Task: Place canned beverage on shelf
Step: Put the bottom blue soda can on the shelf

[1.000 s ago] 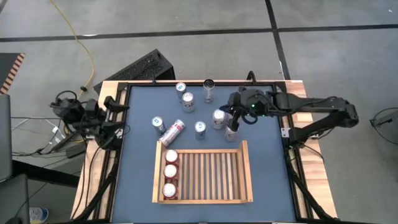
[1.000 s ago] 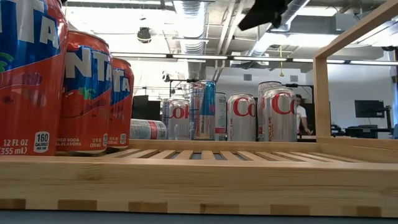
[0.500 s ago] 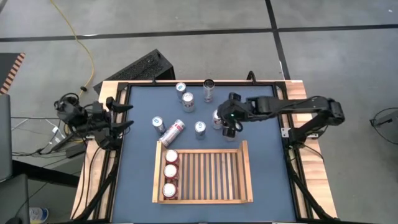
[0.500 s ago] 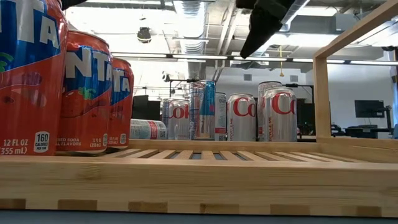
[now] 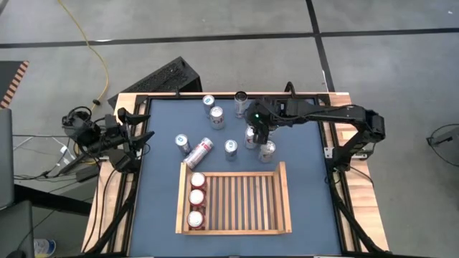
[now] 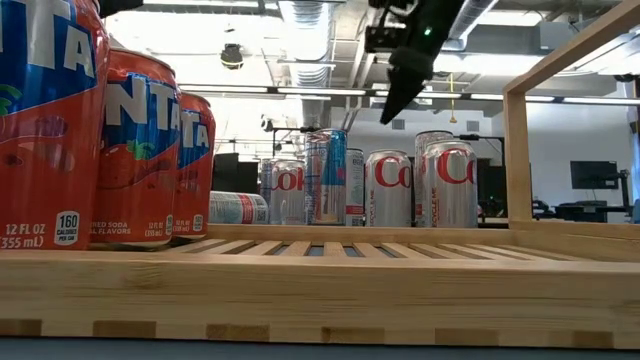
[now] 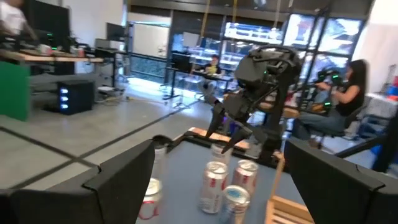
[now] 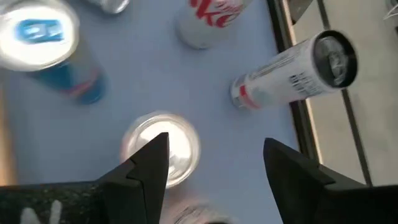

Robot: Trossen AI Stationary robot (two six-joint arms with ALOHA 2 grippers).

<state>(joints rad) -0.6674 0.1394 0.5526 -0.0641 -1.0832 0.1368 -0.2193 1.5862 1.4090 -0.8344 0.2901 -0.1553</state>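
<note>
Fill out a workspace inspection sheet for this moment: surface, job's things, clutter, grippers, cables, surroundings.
Surface: blue tabletop with a wood edge.
Job's things: light-wood slatted shelf tray holds three red soda cans in a column along its left side; eight silver cans stand on the tabletop behind it, and one more lies on its side.
Clutter: nothing seen.
Grippers: right gripper open above the standing cans, holding nothing; left gripper open at the table's left edge, empty.
Cables: yellow cable on the floor; dark cable bundle by the left arm.
Surroundings: grey floor; seated people at desks in the left wrist view.
</note>
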